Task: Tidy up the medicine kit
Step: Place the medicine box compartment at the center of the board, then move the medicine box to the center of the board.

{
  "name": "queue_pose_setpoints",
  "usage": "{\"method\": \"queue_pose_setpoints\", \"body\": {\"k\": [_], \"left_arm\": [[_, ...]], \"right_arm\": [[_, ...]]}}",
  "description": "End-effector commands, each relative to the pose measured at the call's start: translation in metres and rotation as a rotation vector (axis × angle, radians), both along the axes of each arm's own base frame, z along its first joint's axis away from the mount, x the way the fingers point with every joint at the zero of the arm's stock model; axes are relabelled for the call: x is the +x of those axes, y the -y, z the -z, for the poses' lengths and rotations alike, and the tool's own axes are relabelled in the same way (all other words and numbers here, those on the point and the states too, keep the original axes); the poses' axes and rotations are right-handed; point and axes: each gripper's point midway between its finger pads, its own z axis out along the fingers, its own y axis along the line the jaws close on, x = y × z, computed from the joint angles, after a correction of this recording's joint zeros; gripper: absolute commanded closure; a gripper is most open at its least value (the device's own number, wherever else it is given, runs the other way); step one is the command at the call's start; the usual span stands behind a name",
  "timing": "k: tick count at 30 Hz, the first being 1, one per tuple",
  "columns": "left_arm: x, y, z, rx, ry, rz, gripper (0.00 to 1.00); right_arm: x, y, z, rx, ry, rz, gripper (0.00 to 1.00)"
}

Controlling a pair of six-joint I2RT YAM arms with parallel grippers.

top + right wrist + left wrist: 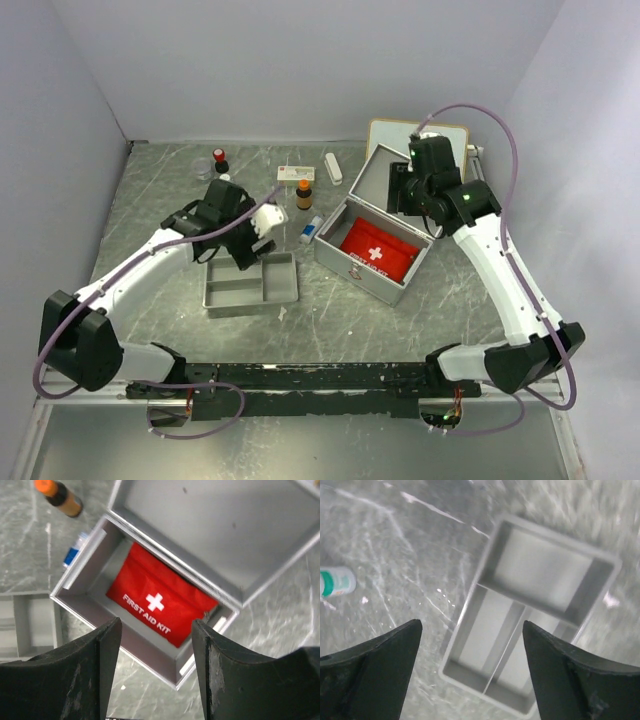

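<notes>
Medicine kit point(355, 266): sits just beside grey tray point(235, 292), off tray's right end.
Handling (judged): rigid metal shell, moderately heavy, smooth faces likely slippery. Take hold at wall rim or lid edge, not flat panels.
Appearance: boxy silver case, lid hinged open; red pouch point(160, 600) with white cross flat inside.
Left gripper point(470, 627): above tray, released, empty.
Right gripper point(156, 622): past tray's right end, over kit, released, empty.
</notes>
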Motion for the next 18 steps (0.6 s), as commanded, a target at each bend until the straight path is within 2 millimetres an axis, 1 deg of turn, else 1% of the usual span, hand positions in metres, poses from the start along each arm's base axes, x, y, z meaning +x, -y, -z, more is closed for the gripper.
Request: {"method": "queue_pose_setpoints", "body": {"k": [1, 4, 9, 13, 15, 18], "left_arm": [[0.044, -0.003, -0.058, -0.191, 0.106, -0.316, 0.0], [0.061, -0.016, -0.078, -0.257, 0.128, -0.432, 0.01], [0.074, -0.019, -0.104, -0.324, 0.183, -0.484, 0.01], [0.083, -0.03, -0.111, -0.343, 0.218, -0.553, 0.01], [0.087, -0.036, -0.113, -0.357, 0.226, -0.594, 0.01], [0.09, -0.041, -0.117, -0.383, 0.218, -0.621, 0.01]], "right_arm": [[-0.036, 0.036, 0.032, 0.006, -0.134, 0.301, 0.41], [-0.06, 0.052, 0.054, 0.008, -0.188, 0.423, 0.4], [-0.094, 0.065, 0.085, 0.036, -0.261, 0.566, 0.37], [-0.102, 0.068, 0.098, 0.084, -0.238, 0.62, 0.36], [-0.106, 0.071, 0.11, 0.08, -0.248, 0.648, 0.36], [-0.103, 0.071, 0.123, 0.095, -0.24, 0.676, 0.37]]}}
